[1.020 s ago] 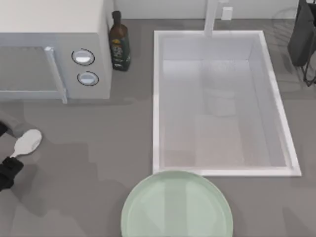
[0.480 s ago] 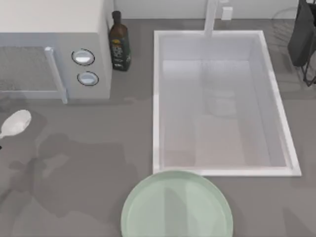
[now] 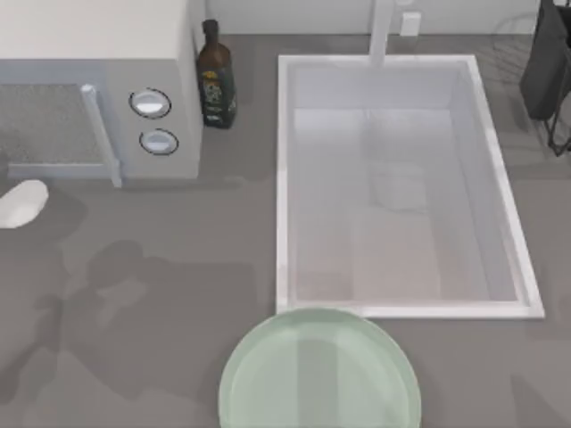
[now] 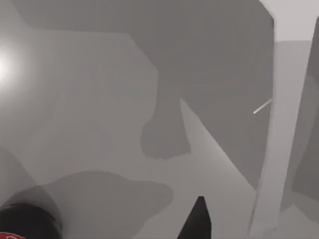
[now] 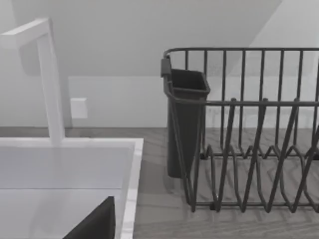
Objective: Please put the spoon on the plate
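The white spoon [image 3: 21,203] shows its bowl at the top view's far left edge, just in front of the microwave, with its handle cut off by the edge. It casts a shadow on the counter, so it is off the surface. My left gripper [image 4: 199,222] carries it from beyond that edge; one dark fingertip shows in the left wrist view, where the spoon shows at the right. The pale mint-green plate [image 3: 319,370] lies at the front middle of the counter, far to the right of the spoon. My right gripper [image 5: 97,225] is parked out of the top view, facing the sink's right edge and the rack.
A microwave [image 3: 98,80] stands at the back left with a dark bottle [image 3: 216,76] beside it. A white sink [image 3: 397,187] with a tap takes up the middle right. A dark dish rack [image 5: 249,144] with a caddy [image 3: 546,62] stands at the back right.
The spoon has moved toward the back and further left, from beside the left gripper's dark fingers to the microwave's front. The left gripper has left the top view. The plate has not moved.
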`<control>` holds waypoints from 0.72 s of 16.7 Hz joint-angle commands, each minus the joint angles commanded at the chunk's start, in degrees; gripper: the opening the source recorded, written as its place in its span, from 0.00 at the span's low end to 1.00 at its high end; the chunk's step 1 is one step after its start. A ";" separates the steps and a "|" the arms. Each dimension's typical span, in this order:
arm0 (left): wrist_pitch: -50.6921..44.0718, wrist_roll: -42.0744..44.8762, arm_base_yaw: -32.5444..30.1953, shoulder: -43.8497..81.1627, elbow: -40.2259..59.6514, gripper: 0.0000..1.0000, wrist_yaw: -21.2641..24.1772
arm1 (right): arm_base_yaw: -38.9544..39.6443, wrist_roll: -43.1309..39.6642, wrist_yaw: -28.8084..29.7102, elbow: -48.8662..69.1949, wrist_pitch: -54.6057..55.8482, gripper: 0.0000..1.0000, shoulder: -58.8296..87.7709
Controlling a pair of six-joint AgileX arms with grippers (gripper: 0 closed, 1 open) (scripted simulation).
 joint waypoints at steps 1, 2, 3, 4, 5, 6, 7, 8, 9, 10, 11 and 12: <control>0.07 -0.50 -0.22 0.03 -0.11 0.00 0.08 | 0.00 0.00 0.00 0.00 0.00 1.00 0.00; 0.20 -1.52 -0.69 0.11 -0.31 0.00 0.23 | 0.00 0.00 0.00 0.00 0.00 1.00 0.00; 0.37 -3.11 -1.41 0.30 -0.57 0.00 0.46 | 0.00 0.00 0.00 0.00 0.00 1.00 0.00; 0.59 -5.49 -2.49 0.68 -0.86 0.00 0.78 | 0.00 0.00 0.00 0.00 0.00 1.00 0.00; 0.85 -8.41 -3.79 1.14 -1.18 0.00 1.14 | 0.00 0.00 0.00 0.00 0.00 1.00 0.00; 1.14 -11.88 -5.30 1.68 -1.49 0.00 1.53 | 0.00 0.00 0.00 0.00 0.00 1.00 0.00; 1.47 -15.94 -7.03 2.26 -1.81 0.00 1.94 | 0.00 0.00 0.00 0.00 0.00 1.00 0.00; 1.86 -20.77 -8.99 2.87 -2.09 0.00 2.37 | 0.00 0.00 0.00 0.00 0.00 1.00 0.00; 2.28 -26.13 -11.08 3.51 -2.29 0.00 2.79 | 0.00 0.00 0.00 0.00 0.00 1.00 0.00; 2.72 -32.01 -13.27 4.19 -2.40 0.00 3.22 | 0.00 0.00 0.00 0.00 0.00 1.00 0.00; 3.18 -38.48 -15.58 4.92 -2.40 0.00 3.64 | 0.00 0.00 0.00 0.00 0.00 1.00 0.00; 3.61 -45.52 -18.00 5.70 -2.26 0.00 4.04 | 0.00 0.00 0.00 0.00 0.00 1.00 0.00</control>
